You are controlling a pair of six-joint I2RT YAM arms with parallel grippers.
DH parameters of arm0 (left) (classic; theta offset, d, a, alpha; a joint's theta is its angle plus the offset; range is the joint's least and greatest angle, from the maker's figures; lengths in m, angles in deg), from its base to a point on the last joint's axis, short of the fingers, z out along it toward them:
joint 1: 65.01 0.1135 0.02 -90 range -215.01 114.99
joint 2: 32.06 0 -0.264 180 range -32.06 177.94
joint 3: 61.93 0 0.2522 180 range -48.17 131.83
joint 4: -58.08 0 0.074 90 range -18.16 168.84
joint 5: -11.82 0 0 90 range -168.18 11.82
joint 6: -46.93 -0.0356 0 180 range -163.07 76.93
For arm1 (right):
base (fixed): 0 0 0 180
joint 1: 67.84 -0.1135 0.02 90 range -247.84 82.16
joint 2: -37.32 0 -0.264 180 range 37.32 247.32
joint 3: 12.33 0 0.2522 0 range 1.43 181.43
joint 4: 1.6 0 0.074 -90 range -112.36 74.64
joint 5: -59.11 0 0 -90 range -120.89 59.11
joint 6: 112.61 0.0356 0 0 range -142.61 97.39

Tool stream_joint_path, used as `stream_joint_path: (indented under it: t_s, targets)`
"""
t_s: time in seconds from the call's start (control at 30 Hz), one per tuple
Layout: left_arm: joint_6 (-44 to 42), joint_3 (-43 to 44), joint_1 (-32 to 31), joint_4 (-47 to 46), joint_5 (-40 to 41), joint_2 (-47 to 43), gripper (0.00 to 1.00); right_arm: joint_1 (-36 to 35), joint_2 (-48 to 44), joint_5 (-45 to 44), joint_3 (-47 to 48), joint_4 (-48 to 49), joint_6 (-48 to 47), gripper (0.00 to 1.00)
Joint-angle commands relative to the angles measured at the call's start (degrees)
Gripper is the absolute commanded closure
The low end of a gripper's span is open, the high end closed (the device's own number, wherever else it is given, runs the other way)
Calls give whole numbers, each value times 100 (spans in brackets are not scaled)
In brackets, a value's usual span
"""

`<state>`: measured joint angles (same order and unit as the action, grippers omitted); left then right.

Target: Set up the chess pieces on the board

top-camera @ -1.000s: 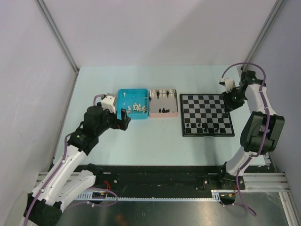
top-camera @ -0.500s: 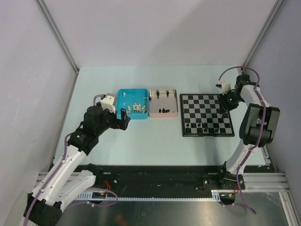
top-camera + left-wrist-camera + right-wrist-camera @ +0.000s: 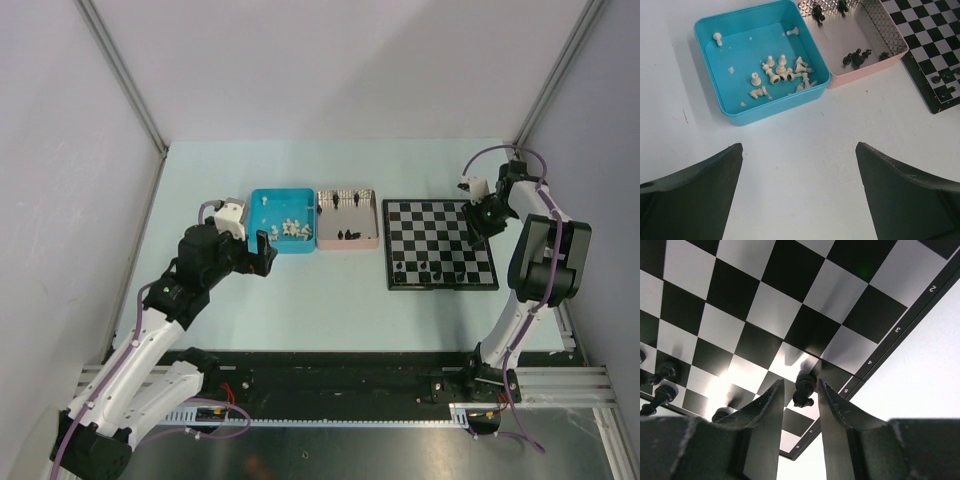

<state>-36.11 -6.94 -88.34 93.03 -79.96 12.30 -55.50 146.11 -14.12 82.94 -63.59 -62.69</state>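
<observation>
Since a second before, the right hand (image 3: 478,217) had edged left, in over the board (image 3: 432,232) from its right edge.
Left of the board, the left hand (image 3: 799,150) hung wide open above the counter (image 3: 805,125), near the blue tray (image 3: 771,113) of white pieces (image 3: 782,72). The pink tray (image 3: 866,68) sat just beside the board. The right hand's narrow fingers (image 3: 771,405) were slightly open around a black piece (image 3: 804,387) on the board's right side, with other black pieces (image 3: 440,272) on its near rows.

Left tool (image 3: 799,147) wide open; right tool (image 3: 800,384) partly open.
</observation>
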Motion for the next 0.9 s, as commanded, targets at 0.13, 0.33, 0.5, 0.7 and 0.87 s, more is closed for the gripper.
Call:
stream_joint_path:
  t_s: [0.13, 0.33, 0.5, 0.7, 0.87]
  targets:
    - [-169, -10, 39, -45, 29, -50, 0, 5, 19, -95, 22, -29, -97, 73]
    - [-160, -10, 39, -45, 29, -50, 0, 5, -51, -87, 31, -117, -123, 86]
    - [-151, -10, 39, -54, 20, -59, 0, 5, -244, 18, 5, -222, -106, 92]
    - [-160, -10, 39, -45, -6, -59, 0, 5, -675, 98, -197, -240, -79, 93]
    - [-151, -10, 39, -45, 2, -76, 0, -3, -772, 133, -233, -336, -71, 93]
